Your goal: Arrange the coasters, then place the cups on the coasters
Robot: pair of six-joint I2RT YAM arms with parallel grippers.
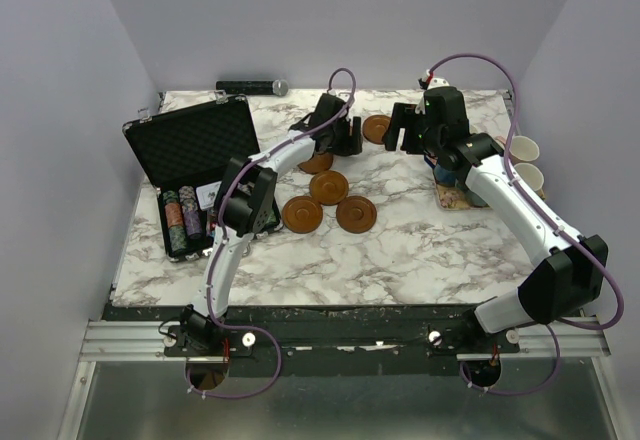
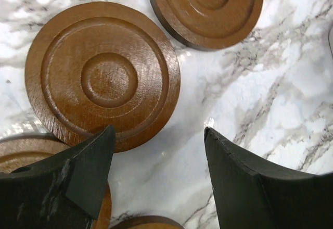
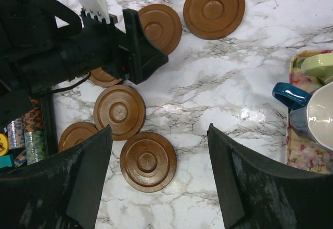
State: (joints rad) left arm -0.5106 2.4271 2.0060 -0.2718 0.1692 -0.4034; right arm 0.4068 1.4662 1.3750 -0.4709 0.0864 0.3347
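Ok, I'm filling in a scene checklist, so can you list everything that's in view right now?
coasters: six, reddish-brown, mid-table
cups: count unclear because the right arm hides some; dark blue and pale green on the tray, two more by the right edge
tray: one, floral, right side
case: one, black, open, left side
poker chips: several stacks, striped, inside the case
rod: one, black, far edge
table: one, white marble
arms: two, white and black, near edge
left pincer: black, open, above the coasters
right pincer: black, open, above the table
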